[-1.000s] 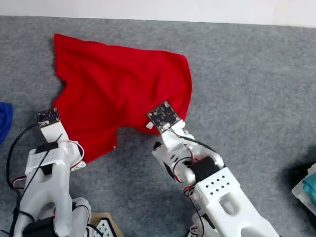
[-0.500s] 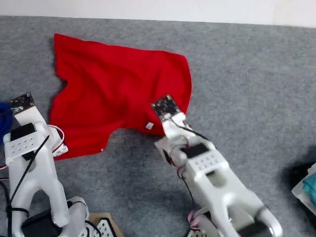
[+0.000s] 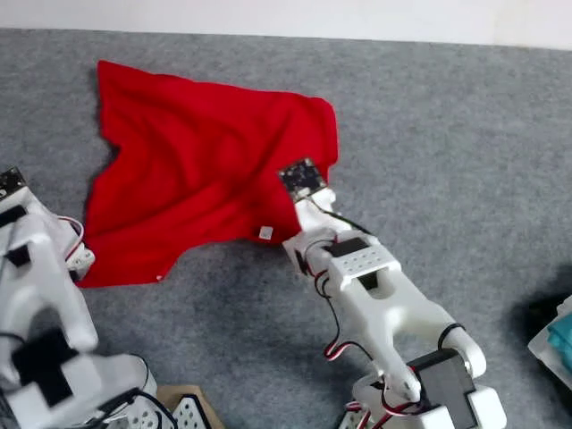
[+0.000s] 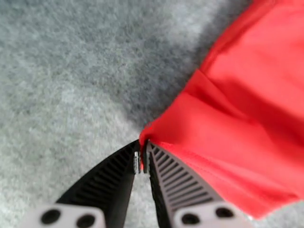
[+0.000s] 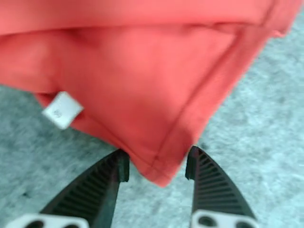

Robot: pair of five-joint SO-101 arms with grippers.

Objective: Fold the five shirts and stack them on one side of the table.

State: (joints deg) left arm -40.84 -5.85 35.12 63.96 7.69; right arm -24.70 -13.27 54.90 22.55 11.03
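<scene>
my left hand [image 4: 142, 160] is clenched on a thin pinch of the red shirt [image 3: 201, 156], right at the corner on my left side. that bite looks shallow, so any hard pull could slip the cloth free. my right hand [image 5: 156, 164] is released, with the hem corner beside the white tag [image 5: 62, 110] lying between its jaws, ungripped. if it closes too far out, i'd judge it catches nothing, and the shirt, spread rumpled on the grey bench [image 3: 447, 134], folds crooked.

Overhead and wrist views, shared shirt [image 3: 206, 161]
</scene>
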